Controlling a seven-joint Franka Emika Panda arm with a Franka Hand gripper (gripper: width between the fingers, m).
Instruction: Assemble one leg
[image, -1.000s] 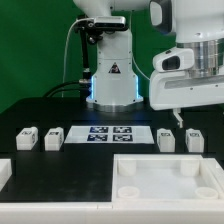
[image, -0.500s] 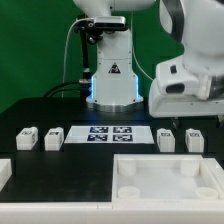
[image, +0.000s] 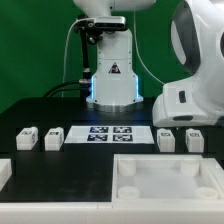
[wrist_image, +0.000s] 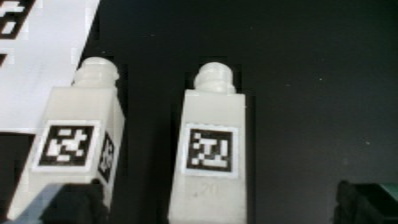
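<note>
Desk (image: 20, 112): carries everything listed.
Marker board (image: 112, 133): mid-desk, directly before the robot base (image: 110, 85).
Outer left leg (image: 27, 137), inner left leg (image: 53, 138): side by side on the exterior view's left of the marker board, apart from each other.
Inner right leg (image: 167, 139), outer right leg (image: 194, 140): the same on the exterior view's right. The wrist view shows this pair parallel and not touching, with the inner one just beside the marker board.
Tray-shaped piece (image: 165, 162): front of desk, before the right pair.
</note>
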